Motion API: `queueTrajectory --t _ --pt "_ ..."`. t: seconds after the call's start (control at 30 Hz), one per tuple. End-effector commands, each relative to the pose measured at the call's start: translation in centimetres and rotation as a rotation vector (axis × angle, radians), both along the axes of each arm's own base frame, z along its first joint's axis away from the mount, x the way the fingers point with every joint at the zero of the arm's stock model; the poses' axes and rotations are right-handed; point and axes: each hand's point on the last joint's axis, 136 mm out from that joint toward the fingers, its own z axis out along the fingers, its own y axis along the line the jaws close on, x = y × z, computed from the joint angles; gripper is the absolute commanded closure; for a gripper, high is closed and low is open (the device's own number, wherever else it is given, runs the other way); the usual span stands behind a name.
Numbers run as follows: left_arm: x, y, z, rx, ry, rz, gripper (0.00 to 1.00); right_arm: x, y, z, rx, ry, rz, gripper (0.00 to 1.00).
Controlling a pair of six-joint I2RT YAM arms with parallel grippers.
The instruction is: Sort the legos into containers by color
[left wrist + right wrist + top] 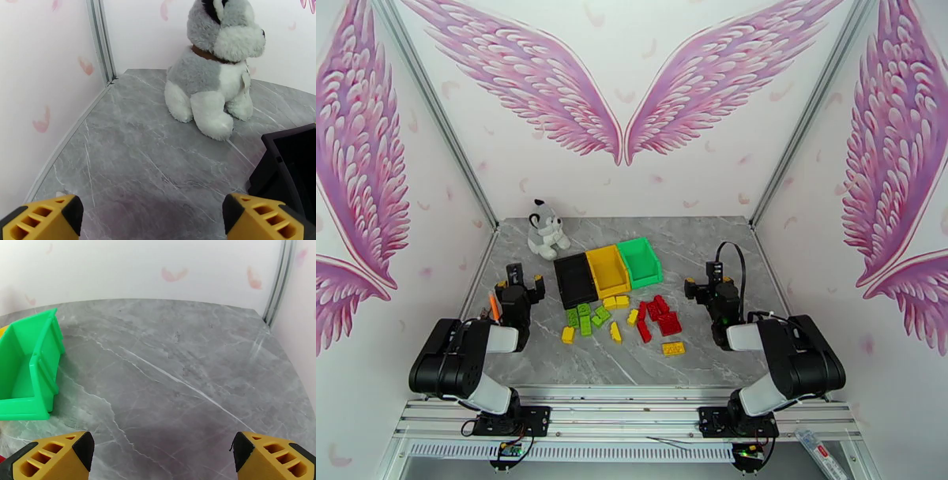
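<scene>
Left arm base [466, 371] sits at the near edge. The left gripper [528, 281] is spread wide and holding nothing; wrist view agrees, with the left gripper [154, 217] over bare table [130, 158].

The plush dog [545, 230] is far left: soft grey-white fur, sitting upright, not part of the job.

Three bins stand in a touching row, mid-table. The black bin [574, 282], yellow bin [607, 268] and green bin [641, 260] are hard glossy plastic, rectangular, open-topped, and all look empty.

The legos [632, 317] lie loose just near of the bins. Green bricks [584, 318] are on the left, yellow bricks [616, 301] are scattered through the middle, and red bricks [660, 312] are bunched on the right. They are small, studded and hard-edged.

The right gripper [703, 280] is also wide open and empty, right of the reds; the wrist view shows the right gripper [160, 457] over smooth marbled grey table.

Sorting looks unstarted.
- Take outlying single bricks first.
- Close on the flat sides, not the studs.
- Peel the red bunch from its edge so neighbours don't drag.
- The left arm suits the greens and the right arm the reds.
- Reds probably go in the black bin.
</scene>
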Motion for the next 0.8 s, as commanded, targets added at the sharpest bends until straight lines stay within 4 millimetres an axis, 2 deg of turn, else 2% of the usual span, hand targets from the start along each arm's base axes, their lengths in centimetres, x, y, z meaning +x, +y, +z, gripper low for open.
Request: queueTrajectory --t 0.0,0.77 --pt "0.95 -0.95 1.17 0.002 -0.015 -0.075 0.01 0.46 0.22 1.04 0.009 -0.022 0.013 0.01" --pt "1.01 -0.78 1.12 -0.052 -0.022 -0.123 0.01 0.32 0.32 1.06 0.009 -0.026 0.018 0.01"
